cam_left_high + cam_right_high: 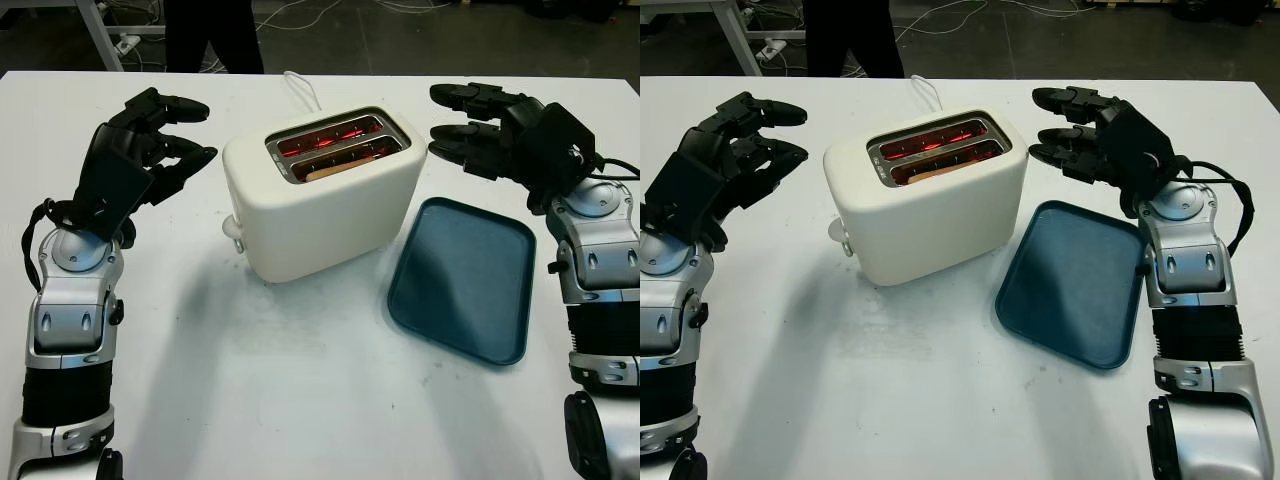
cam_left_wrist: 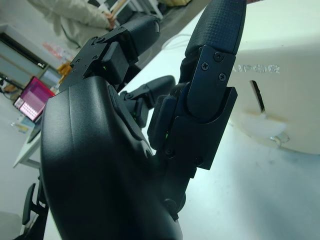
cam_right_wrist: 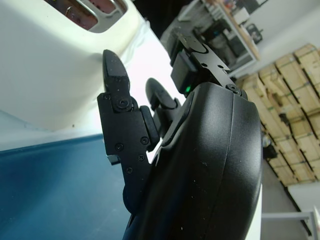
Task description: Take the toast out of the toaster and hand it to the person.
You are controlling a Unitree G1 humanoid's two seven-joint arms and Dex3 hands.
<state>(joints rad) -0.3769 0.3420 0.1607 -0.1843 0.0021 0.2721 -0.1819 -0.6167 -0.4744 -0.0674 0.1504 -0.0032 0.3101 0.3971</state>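
A cream two-slot toaster (image 1: 320,195) stands mid-table, its slots glowing red. A slice of toast (image 1: 335,163) sits low in the nearer slot. My left hand (image 1: 170,140) hovers open just left of the toaster, above the table. On the other side my right hand (image 1: 462,125) is open, raised beside the toaster's top right corner and over the far end of the tray. A person's dark trouser legs (image 1: 213,35) stand behind the table's far edge.
A dark teal tray (image 1: 465,278) lies on the white table (image 1: 300,390) right of the toaster. The toaster's white cord (image 1: 300,88) runs back toward the far edge. The toaster's lever knob (image 1: 234,229) sticks out on its left front.
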